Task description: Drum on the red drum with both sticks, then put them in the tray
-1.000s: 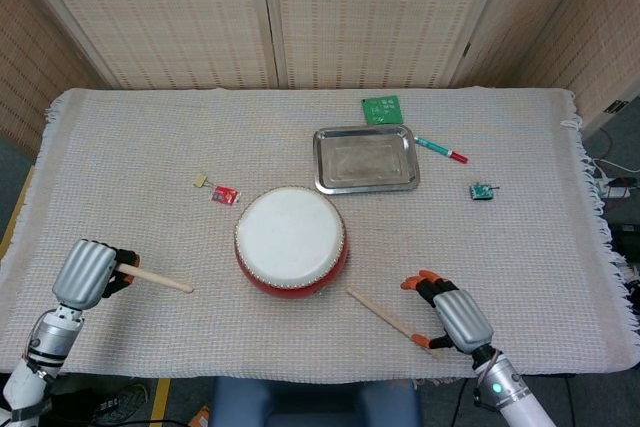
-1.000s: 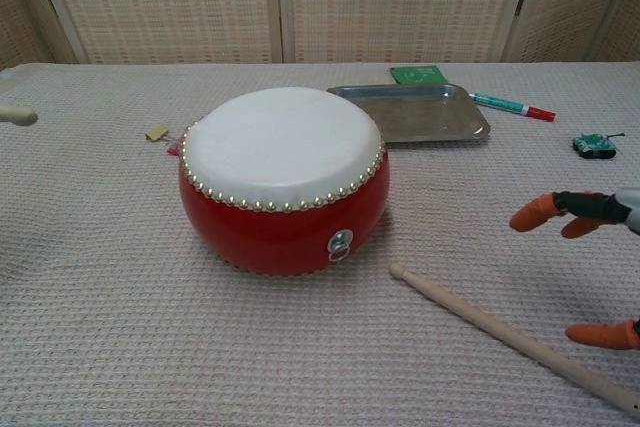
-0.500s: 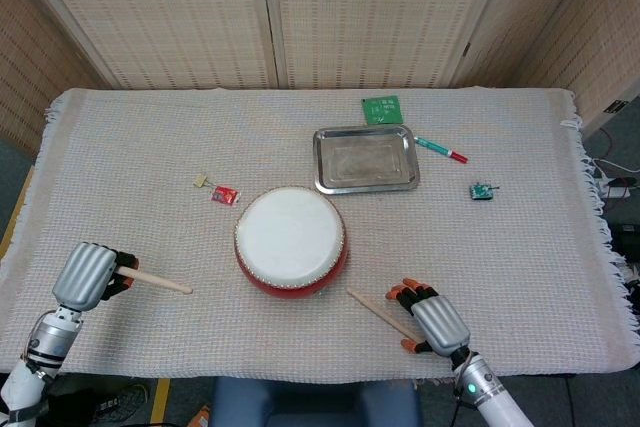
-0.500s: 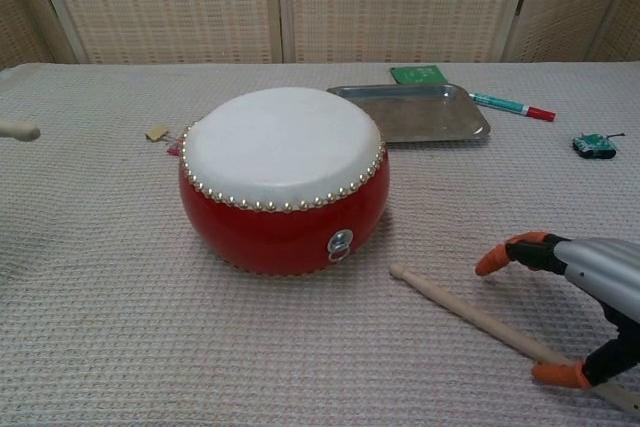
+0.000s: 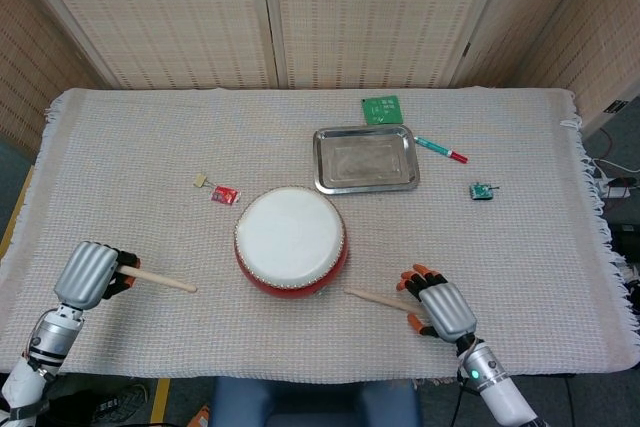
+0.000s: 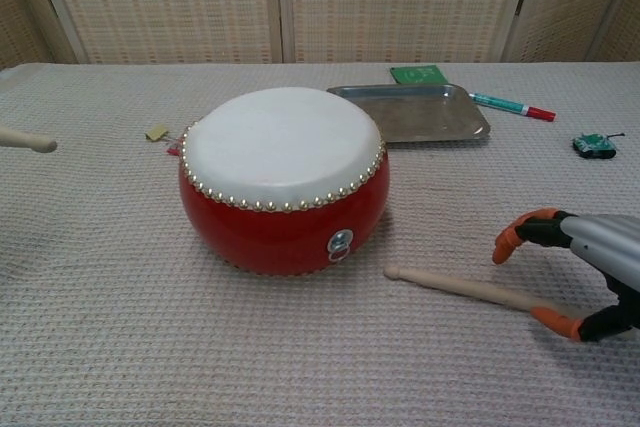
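The counter (image 5: 520, 147) is shown with the red drum (image 5: 291, 240) as landmark. The tray (image 5: 366, 158) lies just behind the drum. Left of the drum, one stick (image 5: 160, 278) is gripped in the left hand (image 5: 88, 274). Right of it, the right hand (image 5: 436, 305) has its open fingers around the second stick (image 6: 460, 288), which has swung since half a second ago; lifting is judged next.

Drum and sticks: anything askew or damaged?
Nothing stands out. Drum upright and intact, tray flat. Left hand holds one stick; the other stick lies on the cloth at the right hand.
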`<state>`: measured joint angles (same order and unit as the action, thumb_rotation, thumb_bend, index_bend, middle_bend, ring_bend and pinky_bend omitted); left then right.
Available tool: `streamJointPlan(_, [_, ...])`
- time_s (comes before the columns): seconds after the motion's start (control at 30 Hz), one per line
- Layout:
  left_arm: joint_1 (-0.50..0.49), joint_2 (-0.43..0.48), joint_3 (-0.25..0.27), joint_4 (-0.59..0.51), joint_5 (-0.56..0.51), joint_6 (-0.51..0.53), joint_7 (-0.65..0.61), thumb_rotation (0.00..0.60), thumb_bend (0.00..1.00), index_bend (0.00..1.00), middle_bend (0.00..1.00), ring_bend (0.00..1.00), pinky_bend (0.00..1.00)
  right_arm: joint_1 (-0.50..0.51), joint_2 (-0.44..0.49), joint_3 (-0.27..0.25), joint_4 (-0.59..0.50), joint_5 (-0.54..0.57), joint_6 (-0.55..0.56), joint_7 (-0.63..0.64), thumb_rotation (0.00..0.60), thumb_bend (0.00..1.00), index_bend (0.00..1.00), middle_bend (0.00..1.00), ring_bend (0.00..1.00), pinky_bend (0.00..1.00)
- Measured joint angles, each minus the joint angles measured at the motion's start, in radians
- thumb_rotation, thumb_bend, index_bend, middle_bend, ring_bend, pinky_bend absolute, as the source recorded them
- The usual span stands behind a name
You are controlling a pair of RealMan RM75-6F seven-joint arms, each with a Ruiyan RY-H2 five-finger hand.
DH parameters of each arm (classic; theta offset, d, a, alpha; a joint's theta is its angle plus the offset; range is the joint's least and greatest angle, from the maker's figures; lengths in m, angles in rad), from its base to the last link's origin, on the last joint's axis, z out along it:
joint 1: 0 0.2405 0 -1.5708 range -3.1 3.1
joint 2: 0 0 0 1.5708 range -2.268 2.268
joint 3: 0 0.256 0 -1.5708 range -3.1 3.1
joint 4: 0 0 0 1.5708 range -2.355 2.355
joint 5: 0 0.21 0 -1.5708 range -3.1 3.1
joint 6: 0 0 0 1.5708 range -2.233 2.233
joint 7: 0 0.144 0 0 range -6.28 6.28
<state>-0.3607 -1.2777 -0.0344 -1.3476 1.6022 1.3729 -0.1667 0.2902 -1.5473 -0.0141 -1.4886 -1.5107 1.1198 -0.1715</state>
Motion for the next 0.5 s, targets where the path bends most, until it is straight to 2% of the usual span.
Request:
streamJointPlan(0.17, [0.0,0.004,0.001,-0.001,-0.004,-0.003,-0.007,0.6,0.81,1.0,1.0,1.0,1.0,0.034,-0.03,0.007,-0.001,0.002,-0.036,0.026,0.6,0.31,0.37,0.19,0.07,0.23])
streamJointPlan(0.5, [0.002,0.003,0.002,0.021,-0.01,-0.007,-0.03,0.6,0.8,1.0,1.0,1.0,1.0,0.07,-0.149,0.036,0.121,0.004,-0.029,-0.007,0.6,0.31,0.38,0.19,0.07,0.23])
